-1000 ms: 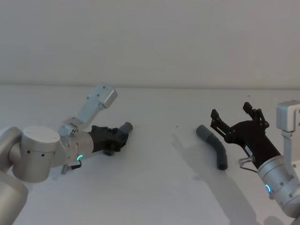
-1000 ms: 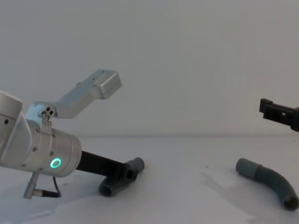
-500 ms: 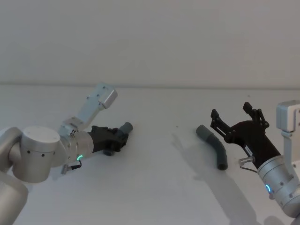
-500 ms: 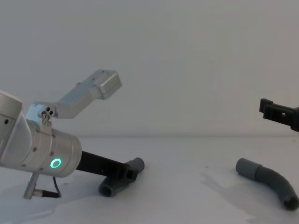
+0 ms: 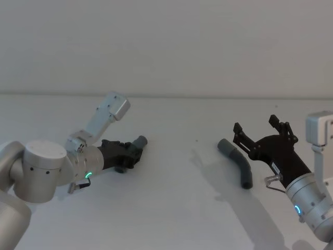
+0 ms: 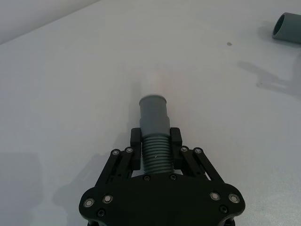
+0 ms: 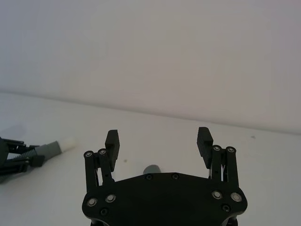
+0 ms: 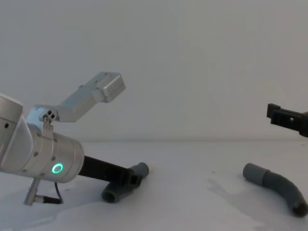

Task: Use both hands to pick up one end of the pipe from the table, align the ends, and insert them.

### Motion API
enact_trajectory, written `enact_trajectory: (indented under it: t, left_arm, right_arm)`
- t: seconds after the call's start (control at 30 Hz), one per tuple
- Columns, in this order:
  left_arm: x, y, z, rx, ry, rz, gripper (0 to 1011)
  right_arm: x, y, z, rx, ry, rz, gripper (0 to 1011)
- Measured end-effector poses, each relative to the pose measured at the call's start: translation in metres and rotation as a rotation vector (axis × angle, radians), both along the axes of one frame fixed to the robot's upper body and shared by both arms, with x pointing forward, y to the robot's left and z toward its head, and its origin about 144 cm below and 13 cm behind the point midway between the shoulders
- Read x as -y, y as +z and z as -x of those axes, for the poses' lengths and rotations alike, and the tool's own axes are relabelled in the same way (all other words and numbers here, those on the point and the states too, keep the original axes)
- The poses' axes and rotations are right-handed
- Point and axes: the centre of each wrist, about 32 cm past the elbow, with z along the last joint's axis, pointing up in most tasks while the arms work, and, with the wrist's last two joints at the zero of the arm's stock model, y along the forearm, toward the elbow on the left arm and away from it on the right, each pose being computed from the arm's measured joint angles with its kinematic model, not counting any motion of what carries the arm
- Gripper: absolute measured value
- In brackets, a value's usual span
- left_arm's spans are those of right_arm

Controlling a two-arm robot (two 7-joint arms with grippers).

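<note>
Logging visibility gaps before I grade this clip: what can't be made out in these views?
1. Right pipe piece: right wrist view, mostly hidden behind the right gripper body.
2. Right gripper: chest view, cut off by the right edge.
3. Left pipe piece: left wrist view, rear half hidden under the left gripper.

No lettering, label, brand, number or sign is legible on the pipe [image 5: 241,163] or the table [image 5: 177,208].

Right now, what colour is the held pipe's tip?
Grey tip; left wrist view shows it best.
</note>
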Motion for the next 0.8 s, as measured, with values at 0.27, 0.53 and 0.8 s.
enact_trajectory:
  t: [0.27,0.53,0.8]
  left_arm:
    - [0.000,0.000,0.000,0.000,0.000,0.000,341]
    - [0.000,0.000,0.000,0.000,0.000,0.000,342]
    - [0.000,0.000,0.000,0.000,0.000,0.000,341]
  right_arm:
    - [0.002,0.007,0.002,-0.067,0.008,0.008,1001]
    - [0.006,0.016,0.001,-0.180,0.024,0.030,1001]
    - [0.008,0.019,-0.004,-0.263,0.038,0.055,1001]
